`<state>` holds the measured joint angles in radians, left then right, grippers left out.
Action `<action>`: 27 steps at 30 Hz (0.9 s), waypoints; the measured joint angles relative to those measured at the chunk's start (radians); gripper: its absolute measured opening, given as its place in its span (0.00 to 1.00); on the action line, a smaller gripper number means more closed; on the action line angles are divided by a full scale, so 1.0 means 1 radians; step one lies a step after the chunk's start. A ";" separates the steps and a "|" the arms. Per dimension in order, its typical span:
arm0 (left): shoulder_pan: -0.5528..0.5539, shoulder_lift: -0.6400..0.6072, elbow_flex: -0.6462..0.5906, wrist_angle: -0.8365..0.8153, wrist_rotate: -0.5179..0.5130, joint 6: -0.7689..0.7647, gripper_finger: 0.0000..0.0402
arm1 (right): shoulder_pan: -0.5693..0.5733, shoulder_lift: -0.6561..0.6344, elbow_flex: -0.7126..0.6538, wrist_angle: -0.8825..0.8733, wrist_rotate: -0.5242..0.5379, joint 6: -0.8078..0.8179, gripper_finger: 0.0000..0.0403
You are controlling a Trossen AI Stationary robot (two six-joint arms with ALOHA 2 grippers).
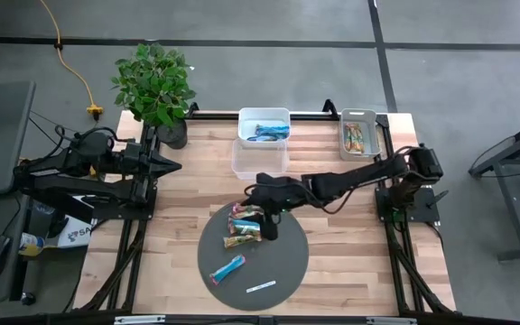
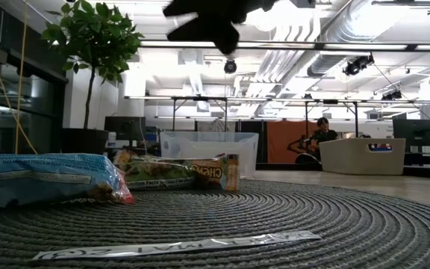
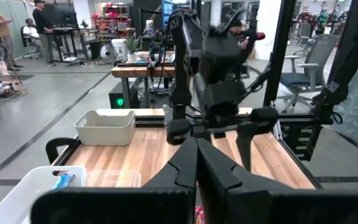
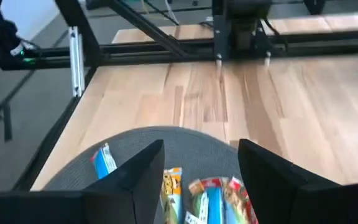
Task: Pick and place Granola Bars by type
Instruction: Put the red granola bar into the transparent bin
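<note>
Several granola bars lie flat on a round dark mat (image 1: 283, 262). A blue bar (image 1: 227, 268) sits near its front, a tan-and-green bar (image 1: 242, 239) farther back, and red-pink and blue ones (image 4: 215, 198) beside that. My right gripper (image 4: 201, 163) hovers open above the back group, tilted down, with nothing between its fingers; the low view shows it well clear of the mat (image 2: 207, 22). My left gripper (image 1: 168, 164) waits shut at the table's left edge, pointing level.
At the table's far edge stand a white bin (image 1: 264, 126) with blue bars, a clear bin (image 1: 260, 155) in front of it, and a bin (image 1: 359, 135) with tan-and-green bars at far right. A thin white strip (image 1: 260, 287) lies on the mat's front. A potted plant (image 1: 156, 86) stands far left.
</note>
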<state>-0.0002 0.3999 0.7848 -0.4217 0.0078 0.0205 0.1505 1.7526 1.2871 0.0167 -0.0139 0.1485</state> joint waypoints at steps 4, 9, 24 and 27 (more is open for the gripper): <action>0.000 0.000 0.000 0.000 0.000 0.000 0.00 | 0.000 0.048 0.111 -0.109 -0.034 -0.073 0.47; 0.000 0.000 0.000 -0.001 0.000 0.000 0.00 | 0.013 0.171 0.257 -0.204 -0.129 -0.130 0.47; 0.000 0.000 0.000 0.000 0.000 0.000 0.00 | 0.130 0.357 0.372 -0.314 -0.310 -0.411 0.47; 0.000 0.000 0.000 0.000 0.000 0.000 0.00 | 0.162 0.357 0.337 -0.315 -0.263 -0.519 0.47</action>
<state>-0.0002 0.3998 0.7845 -0.4221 0.0077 0.0208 0.3121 2.1094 1.6238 -0.2984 -0.2770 -0.3705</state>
